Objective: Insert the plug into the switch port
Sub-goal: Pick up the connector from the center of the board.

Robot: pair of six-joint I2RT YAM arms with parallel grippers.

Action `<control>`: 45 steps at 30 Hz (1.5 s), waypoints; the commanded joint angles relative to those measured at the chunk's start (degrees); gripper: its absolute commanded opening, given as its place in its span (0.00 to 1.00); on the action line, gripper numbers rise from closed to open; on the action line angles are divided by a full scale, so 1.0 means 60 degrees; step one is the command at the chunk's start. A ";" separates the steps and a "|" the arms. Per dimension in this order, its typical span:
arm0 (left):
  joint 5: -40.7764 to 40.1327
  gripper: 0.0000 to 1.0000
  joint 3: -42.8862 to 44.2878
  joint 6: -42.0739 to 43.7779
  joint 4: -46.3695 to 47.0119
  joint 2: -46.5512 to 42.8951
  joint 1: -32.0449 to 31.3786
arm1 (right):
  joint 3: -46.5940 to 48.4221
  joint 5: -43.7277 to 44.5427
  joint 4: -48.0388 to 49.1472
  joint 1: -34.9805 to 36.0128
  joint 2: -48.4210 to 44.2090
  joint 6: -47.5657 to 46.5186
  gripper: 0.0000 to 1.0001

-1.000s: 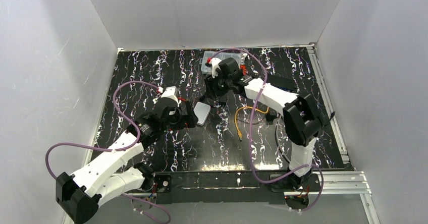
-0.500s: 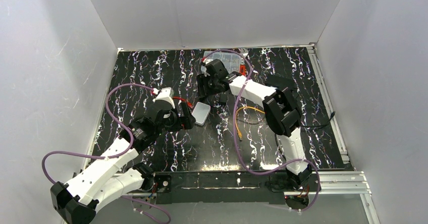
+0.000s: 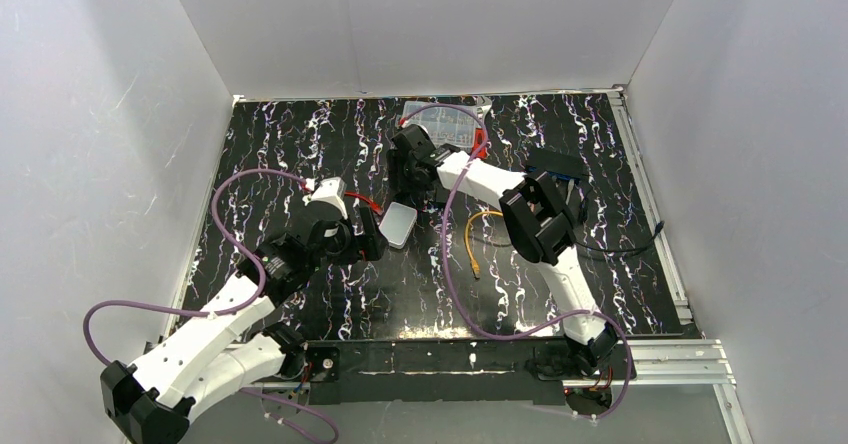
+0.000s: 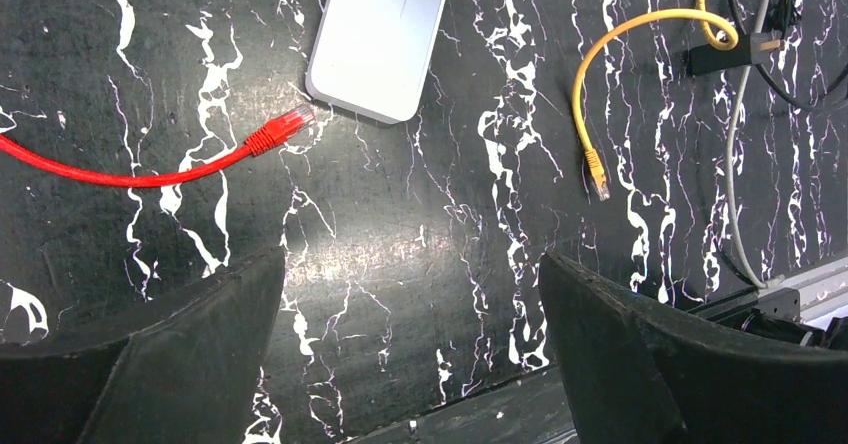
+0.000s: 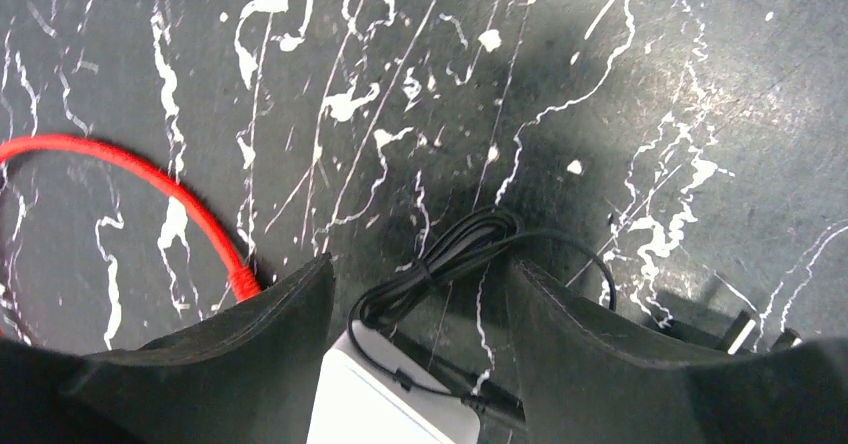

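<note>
Nearest the arm bases, the plug (image 4: 597, 177) lies loose on the table (image 3: 300, 134) at the end of its yellow cable (image 4: 640, 29), with nothing touching it. The left tool (image 4: 410, 264) hangs above bare table with its fingers spread wide and empty. The plug sits off to one side of it, the red cable (image 4: 130, 176) to the other, and the grey box (image 4: 378, 39) is just beyond. Farther back, the right tool (image 5: 418, 269) is also parted and holds nothing, poised over a coiled black cord (image 5: 450, 254) beside that box. The switch (image 3: 553, 162) rests well apart at the far right, its ports too small to make out.

The step in hand looks like picking up the coiled black cord with the right tool. To do it well, centre the open fingers over the coil, not the loose end, and line them across it so it cannot twist. Close gently, keeping clear of the red cable
</note>
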 commanded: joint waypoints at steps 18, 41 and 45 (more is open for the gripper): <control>-0.0095 0.98 -0.0246 0.0230 -0.0236 -0.0483 0.0040 | 0.0437 0.0022 0.0027 0.0014 0.0528 0.0979 0.10; 0.1853 0.98 0.0491 0.1145 0.0245 -0.0248 0.0042 | -0.4477 -0.0524 0.4157 -0.0225 -0.4657 0.1844 0.01; 0.2405 0.98 0.0698 0.1497 0.0441 -0.0298 0.0043 | -0.5404 -0.1190 0.4742 -0.0363 -0.5623 0.2207 0.01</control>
